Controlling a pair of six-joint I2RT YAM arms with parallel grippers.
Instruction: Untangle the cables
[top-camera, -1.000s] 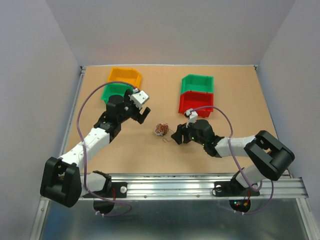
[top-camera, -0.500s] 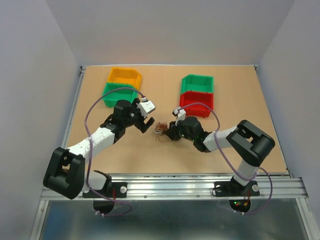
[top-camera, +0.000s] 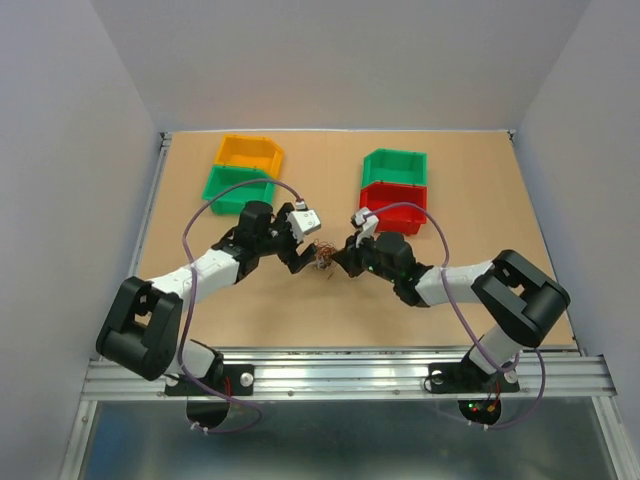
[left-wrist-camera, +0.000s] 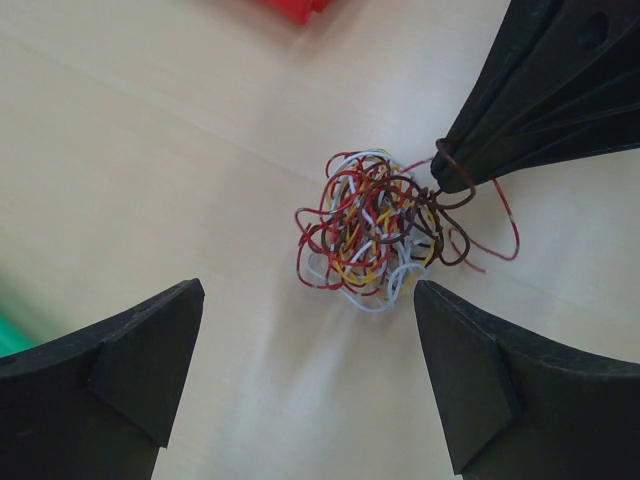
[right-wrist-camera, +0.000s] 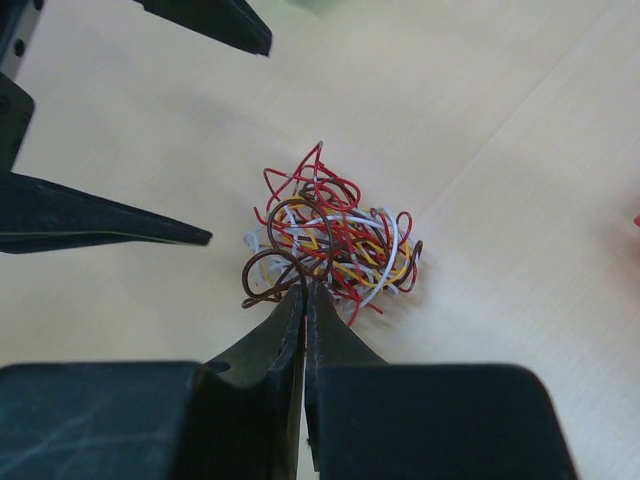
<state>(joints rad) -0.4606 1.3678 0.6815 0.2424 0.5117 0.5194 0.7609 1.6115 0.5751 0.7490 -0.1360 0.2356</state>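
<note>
Cables (right-wrist-camera: 335, 245): one small wad of red, brown, yellow and white wire, lying on the bench (top-camera: 480, 270) about midway between its left and right edges. Right gripper (right-wrist-camera: 303, 292): I read it as clenched, tips pinching a brown loop at the wad's rim. Left gripper (left-wrist-camera: 310, 345): released, fingers spread wide, the wad just ahead of them, untouched.

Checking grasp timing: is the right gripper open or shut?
Shut. The right gripper has its tips pressed together with no gap, pinching a brown loop at the edge of the cables.
</note>
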